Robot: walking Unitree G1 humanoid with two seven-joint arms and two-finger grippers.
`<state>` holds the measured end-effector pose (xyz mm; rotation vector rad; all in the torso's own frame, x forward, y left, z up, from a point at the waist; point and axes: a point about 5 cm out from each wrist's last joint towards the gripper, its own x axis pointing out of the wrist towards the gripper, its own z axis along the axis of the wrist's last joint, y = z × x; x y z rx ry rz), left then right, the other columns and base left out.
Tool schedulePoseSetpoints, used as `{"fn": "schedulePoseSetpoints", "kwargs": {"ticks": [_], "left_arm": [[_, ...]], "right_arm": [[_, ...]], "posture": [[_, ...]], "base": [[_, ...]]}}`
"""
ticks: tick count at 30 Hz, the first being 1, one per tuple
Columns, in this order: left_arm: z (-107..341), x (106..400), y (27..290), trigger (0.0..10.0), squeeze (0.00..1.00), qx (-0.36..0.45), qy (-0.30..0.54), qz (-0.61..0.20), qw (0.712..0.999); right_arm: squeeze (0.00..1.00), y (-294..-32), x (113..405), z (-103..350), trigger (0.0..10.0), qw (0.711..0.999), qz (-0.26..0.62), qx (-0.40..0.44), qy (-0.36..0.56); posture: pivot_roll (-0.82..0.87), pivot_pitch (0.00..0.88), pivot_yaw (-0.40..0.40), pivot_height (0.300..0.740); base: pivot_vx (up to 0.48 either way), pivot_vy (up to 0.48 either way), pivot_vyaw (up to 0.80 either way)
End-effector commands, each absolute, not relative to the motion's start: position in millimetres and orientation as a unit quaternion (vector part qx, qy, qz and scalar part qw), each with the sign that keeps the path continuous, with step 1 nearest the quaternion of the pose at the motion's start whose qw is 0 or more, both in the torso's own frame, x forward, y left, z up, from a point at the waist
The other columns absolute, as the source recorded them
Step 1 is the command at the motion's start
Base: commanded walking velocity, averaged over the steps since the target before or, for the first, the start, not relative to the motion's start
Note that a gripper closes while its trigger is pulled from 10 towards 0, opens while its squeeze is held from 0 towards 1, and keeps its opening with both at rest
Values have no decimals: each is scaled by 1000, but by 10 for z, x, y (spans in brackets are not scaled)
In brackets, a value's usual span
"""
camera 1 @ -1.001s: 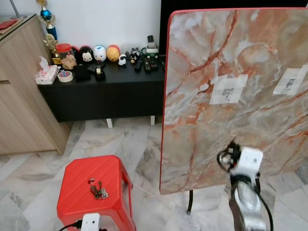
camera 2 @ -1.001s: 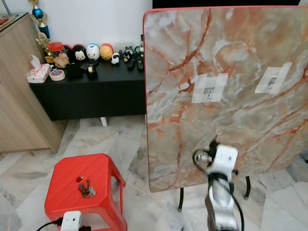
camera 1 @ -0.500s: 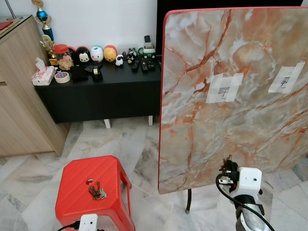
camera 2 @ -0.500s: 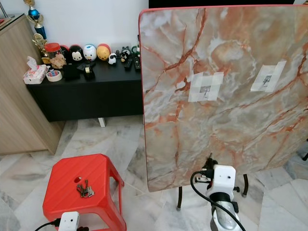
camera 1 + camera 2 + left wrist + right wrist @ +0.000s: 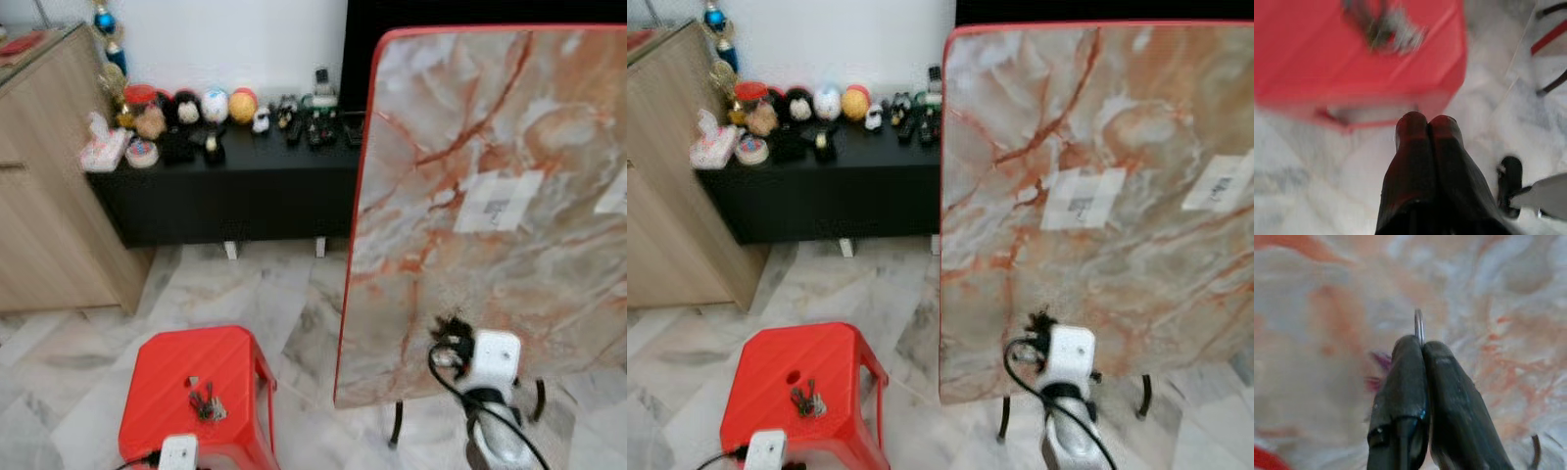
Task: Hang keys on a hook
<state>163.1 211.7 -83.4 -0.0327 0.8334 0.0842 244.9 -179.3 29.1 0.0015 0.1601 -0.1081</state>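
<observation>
A thin metal key ring (image 5: pixel 1420 325) pokes up edge-on between the right gripper's (image 5: pixel 1422 346) two black fingers, which are clamped tight on it, the loop standing along the line of the fingers and pointing straight at the marble board (image 5: pixel 1097 196). Any keys hanging below it are hidden, so I can't say how they dangle. The right arm is raised low in front of that upright marble board, and the hooks sit higher: one on the taped patch (image 5: pixel 1082 199) up and slightly to the right of the gripper, another on a second patch (image 5: pixel 1220 182) further right, both too blurred to read their shape. So the move ahead looks like a climb, up the board face to the nearer patch, with the ring's open loop needing to face the hook. Over on the left, a separate bunch of keys (image 5: pixel 207 403) lies flat on the red stool (image 5: pixel 167 377), and the left gripper (image 5: pixel 1426 123) hangs just beside the stool with its fingers pressed together, holding nothing.
</observation>
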Motion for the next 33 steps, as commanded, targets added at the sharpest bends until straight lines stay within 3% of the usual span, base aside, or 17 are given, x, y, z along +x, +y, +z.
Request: {"fn": "schedulePoseSetpoints", "kwargs": {"ticks": [1, 24, 33], "left_arm": [[-851, 1628, 2028, 10000, 0, -19, 407, 26, 913], [-856, 1617, 2029, 10000, 0, -20, 408, 27, 912], [-858, 1619, 2017, 10000, 0, -19, 409, 24, 912]], "right_arm": [[0, -1879, 2471, 372, 10000, 995, -68, -7, 66], [0, -1946, 2454, 523, 10000, 993, -110, -18, 35], [0, -1976, 2423, 759, 10000, 991, -112, -72, -13]], "posture": [[-28, 0, -24, 740], [-23, 0, -34, 740], [-25, 0, -36, 740]], "base": [[0, 0, 0], [0, 0, 0], [0, 0, 0]]}}
